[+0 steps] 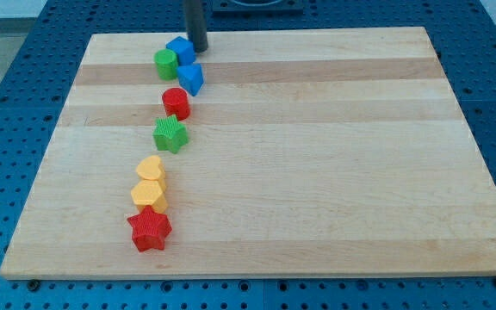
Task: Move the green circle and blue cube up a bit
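My tip (199,49), a bare rod with no jaws, touches the blue cube (180,49) beside the green circle (165,63), upper left. Pushing upward risks sliding both off the surface (317,172).

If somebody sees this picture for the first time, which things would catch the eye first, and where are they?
Probably the crooked line of bright blocks down the view's left half of the wooden board, from the red star at the bottom, past two yellow blocks, to the green star and red cylinder. At the top edge, the green circle and blue cube crowd together, with my tip just right of the cube.
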Controlling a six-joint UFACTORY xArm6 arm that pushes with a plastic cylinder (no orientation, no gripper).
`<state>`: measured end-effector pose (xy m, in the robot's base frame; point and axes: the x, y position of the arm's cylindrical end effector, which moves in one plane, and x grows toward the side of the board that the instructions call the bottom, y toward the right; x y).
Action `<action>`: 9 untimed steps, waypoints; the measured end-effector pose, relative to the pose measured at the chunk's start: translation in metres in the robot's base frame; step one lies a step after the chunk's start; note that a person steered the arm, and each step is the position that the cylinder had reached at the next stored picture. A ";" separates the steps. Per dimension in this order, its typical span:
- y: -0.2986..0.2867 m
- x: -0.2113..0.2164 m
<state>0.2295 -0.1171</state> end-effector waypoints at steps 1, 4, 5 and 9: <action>0.007 -0.018; -0.123 0.037; -0.104 0.048; -0.074 0.049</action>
<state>0.2788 -0.1908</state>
